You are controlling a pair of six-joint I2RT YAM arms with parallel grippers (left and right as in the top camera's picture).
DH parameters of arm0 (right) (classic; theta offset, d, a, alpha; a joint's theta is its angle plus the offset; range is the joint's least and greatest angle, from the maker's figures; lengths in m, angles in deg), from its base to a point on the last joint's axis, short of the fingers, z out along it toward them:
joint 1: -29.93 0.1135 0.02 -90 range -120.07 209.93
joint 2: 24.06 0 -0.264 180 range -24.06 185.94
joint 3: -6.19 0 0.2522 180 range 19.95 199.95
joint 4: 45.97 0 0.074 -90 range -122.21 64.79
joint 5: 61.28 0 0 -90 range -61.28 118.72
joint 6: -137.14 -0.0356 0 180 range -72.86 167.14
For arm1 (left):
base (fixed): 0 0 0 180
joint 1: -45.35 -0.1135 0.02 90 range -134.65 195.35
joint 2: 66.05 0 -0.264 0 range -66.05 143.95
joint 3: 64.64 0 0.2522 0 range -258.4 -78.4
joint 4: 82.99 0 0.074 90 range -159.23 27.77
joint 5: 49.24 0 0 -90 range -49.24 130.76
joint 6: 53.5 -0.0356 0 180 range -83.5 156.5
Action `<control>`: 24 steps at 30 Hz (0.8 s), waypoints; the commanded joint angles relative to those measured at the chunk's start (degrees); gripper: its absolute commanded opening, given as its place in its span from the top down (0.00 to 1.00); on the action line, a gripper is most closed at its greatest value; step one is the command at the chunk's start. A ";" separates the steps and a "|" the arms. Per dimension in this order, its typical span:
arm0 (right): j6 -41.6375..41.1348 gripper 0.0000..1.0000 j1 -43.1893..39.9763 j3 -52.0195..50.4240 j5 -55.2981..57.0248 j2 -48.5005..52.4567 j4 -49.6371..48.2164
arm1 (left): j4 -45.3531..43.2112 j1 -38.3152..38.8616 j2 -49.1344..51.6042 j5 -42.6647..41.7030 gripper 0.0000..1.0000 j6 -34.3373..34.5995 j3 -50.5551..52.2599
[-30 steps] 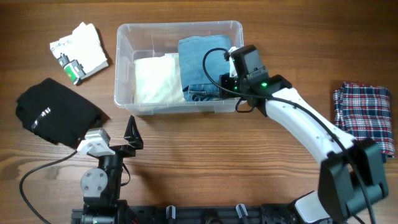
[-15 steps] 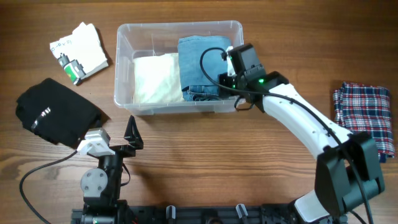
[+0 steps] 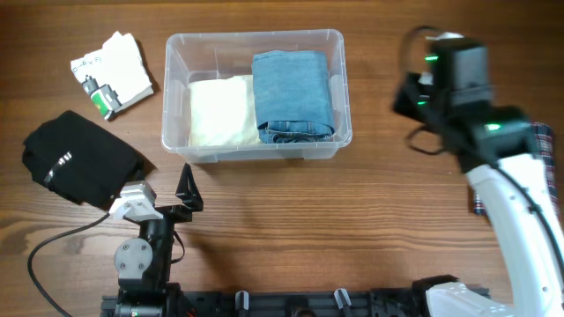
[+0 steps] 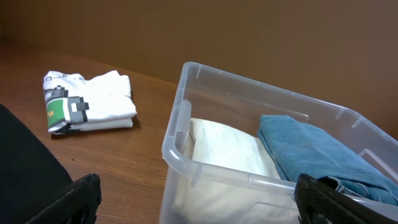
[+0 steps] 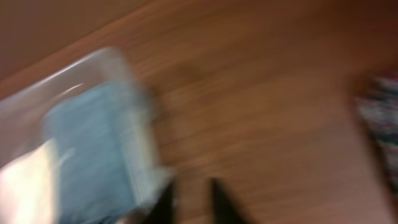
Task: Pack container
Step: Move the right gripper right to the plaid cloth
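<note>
Left of the container (image 3: 256,36), a black garment (image 3: 79,163) and a white printed shirt (image 3: 115,70) lie on the counter (image 3: 291,229). Just off the container's near left corner, the left claw (image 3: 160,198) gapes wide, empty. Inside the container lie cream cloth (image 3: 220,110), then folded denim (image 3: 293,92). Right of the container, the right claw (image 5: 193,199) is blurred, slightly parted and empty.
</note>
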 commanded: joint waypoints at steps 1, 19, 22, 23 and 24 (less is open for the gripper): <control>-4.70 0.38 -9.31 -0.04 3.39 -1.70 3.93 | -0.15 -0.37 -0.02 -0.48 0.00 -1.36 0.35; 3.45 0.00 -34.97 -10.91 4.94 2.03 8.20 | -0.15 -0.37 -0.02 -0.48 0.00 -1.36 0.35; 6.62 0.00 -34.97 -12.09 8.48 3.52 8.11 | -0.15 -0.37 -0.02 -0.48 0.00 -1.36 0.35; 8.02 0.00 -34.95 -12.17 9.09 4.00 8.11 | -0.15 -0.37 -0.02 -0.48 0.00 -1.36 0.35; 9.97 0.00 -34.95 -12.17 9.49 4.44 8.07 | -0.15 -0.37 -0.02 -0.48 0.00 -1.36 0.35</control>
